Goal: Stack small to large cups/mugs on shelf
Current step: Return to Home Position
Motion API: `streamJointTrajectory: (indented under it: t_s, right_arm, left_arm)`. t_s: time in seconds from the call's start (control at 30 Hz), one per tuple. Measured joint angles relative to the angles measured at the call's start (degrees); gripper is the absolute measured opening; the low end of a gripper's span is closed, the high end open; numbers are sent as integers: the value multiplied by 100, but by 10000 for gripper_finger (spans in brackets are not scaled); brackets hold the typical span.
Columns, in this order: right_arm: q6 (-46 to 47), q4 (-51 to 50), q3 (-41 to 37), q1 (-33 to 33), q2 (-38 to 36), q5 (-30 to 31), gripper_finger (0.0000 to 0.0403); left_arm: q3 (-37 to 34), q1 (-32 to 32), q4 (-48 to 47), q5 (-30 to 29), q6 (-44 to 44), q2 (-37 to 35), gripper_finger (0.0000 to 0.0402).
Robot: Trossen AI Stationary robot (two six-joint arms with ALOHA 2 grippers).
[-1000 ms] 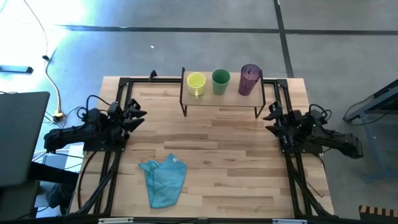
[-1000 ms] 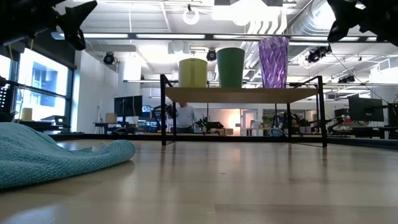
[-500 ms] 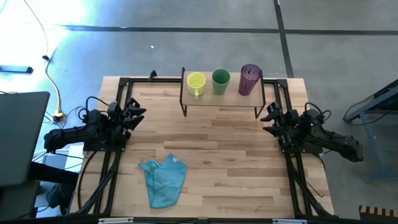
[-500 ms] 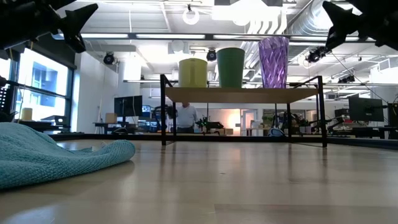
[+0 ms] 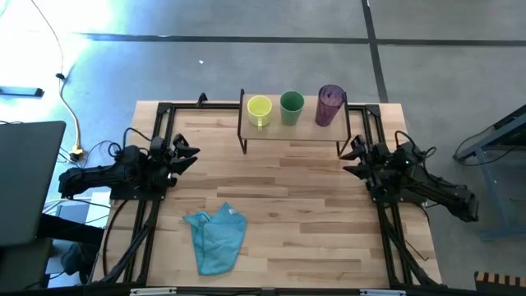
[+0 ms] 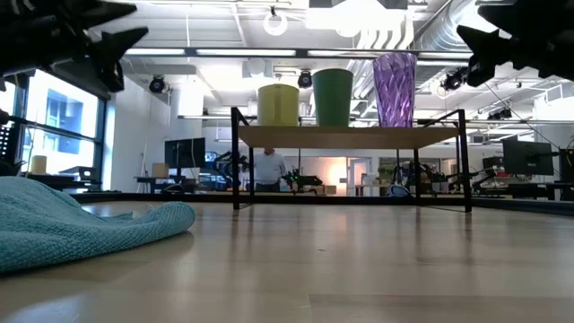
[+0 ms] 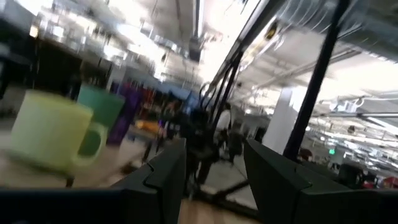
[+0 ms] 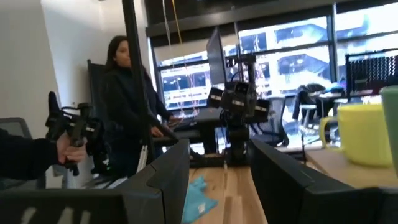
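Observation:
Three vessels stand upright in a row on the shelf (image 5: pixel 294 130), a light-wood board on thin dark legs at the table's far edge: yellow mug (image 5: pixel 259 109), green cup (image 5: pixel 291 107), purple tumbler (image 5: pixel 329 104). The low view shows the yellow mug (image 6: pixel 279 104), green cup (image 6: pixel 333 97) and purple tumbler (image 6: pixel 395 89) resting on their bases. My left gripper (image 5: pixel 187 153) hovers open left of the shelf, above the table. My right gripper (image 5: pixel 352 158) hovers open just off the shelf's right end. The left wrist view shows the yellow mug (image 7: pixel 53 130) ahead of the left gripper (image 7: pixel 214 177).
A crumpled teal cloth (image 5: pixel 216 237) lies on the near-left part of the table. Dark frame rails run along both table sides. Bare wood lies between the arms and in front of the shelf. In the right wrist view a person (image 8: pixel 127 118) stands beyond the table.
Both grippers have crept inward toward the table's middle: the left a little toward the right, the right a little toward the left and the shelf's right end. Both stay open. The cups and the cloth have not moved.

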Motion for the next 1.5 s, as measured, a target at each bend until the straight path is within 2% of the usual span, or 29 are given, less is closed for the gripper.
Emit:
streamJointTrajectory:
  t_s: [0.23,0.4,0.47,0.53,0.7,0.87,1.07,1.23,1.5]
  right_arm:
    - [-272,-465,0,-10,0,13,155]
    - [-682,-537,0,1,0,1302,155]
    - [-769,-255,-33,1,2,1580,155]
    - [-569,264,-202,36,1,1610,155]
    - [-496,29,-203,672,7,1540,155]
    - [-866,107,-203,1442,4,2557,155]
    - [-1145,-53,-205,2164,4,3323,155]
    - [-1191,-566,-205,2513,4,4284,155]
    - [-1264,-825,-208,2632,4,4621,155]
  left_arm:
    - [0,-71,-392,21,-81,0,150]
    - [0,-68,-427,-184,0,0,150]
    - [0,-68,-459,-187,-16,0,150]
    - [0,-68,-510,-193,-41,0,150]
    - [0,-59,-529,-284,-41,0,150]
    - [1,-59,-627,-306,-90,0,150]
    - [2,-59,-633,-306,-133,0,150]
    - [4,-59,-755,-306,-107,-1,150]
    - [4,-57,-1247,-256,-190,0,150]
